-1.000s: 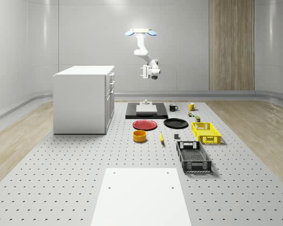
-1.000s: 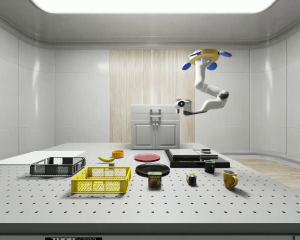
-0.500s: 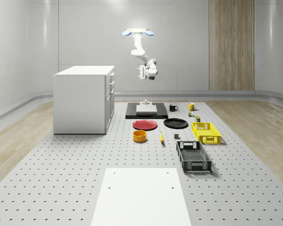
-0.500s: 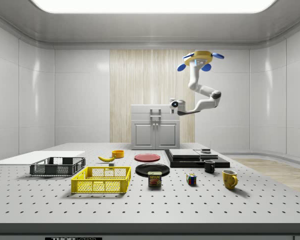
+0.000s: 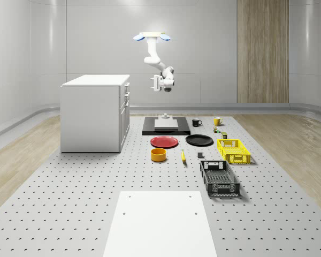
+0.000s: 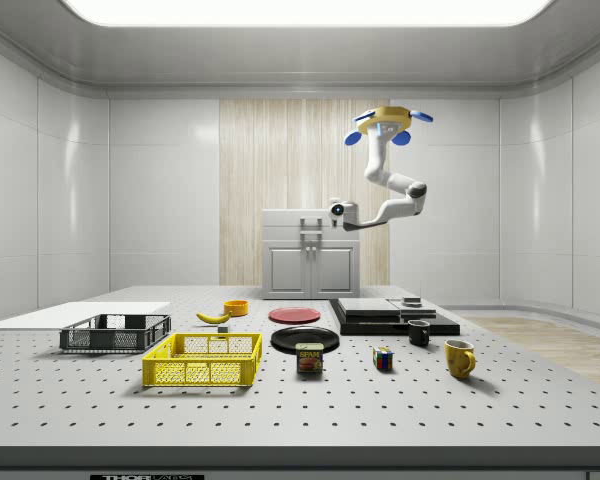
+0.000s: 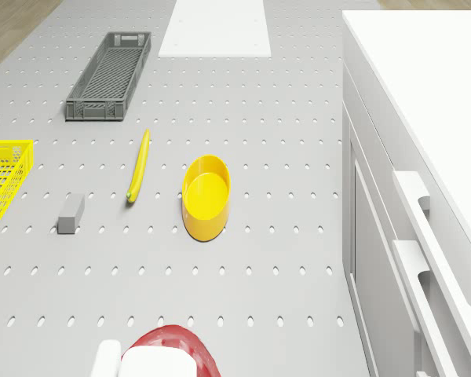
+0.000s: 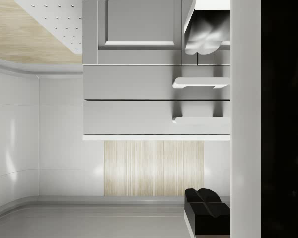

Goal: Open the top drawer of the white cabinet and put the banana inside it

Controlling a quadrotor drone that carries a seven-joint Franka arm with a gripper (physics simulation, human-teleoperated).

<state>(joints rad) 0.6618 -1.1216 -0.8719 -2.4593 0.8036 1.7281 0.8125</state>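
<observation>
In the whole-scene view, the drone [image 5: 151,37] is seen hovering high at upper centre, right of the white cabinet [image 5: 95,112]; the gripper [image 5: 158,83] hangs level with the cabinet's top. The banana [image 5: 183,156] lies mid-frame on the table [image 5: 69,198]. In the side view, the gripper is placed before the closed top drawer [image 6: 311,219]. Whether it is open cannot be told.

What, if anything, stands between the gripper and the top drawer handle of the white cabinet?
Nothing visible does. The drone hovers beside the cabinet, and the gripper hangs in open air level with the top drawer handle, facing the cabinet front. The banana lies far below on the table.
</observation>
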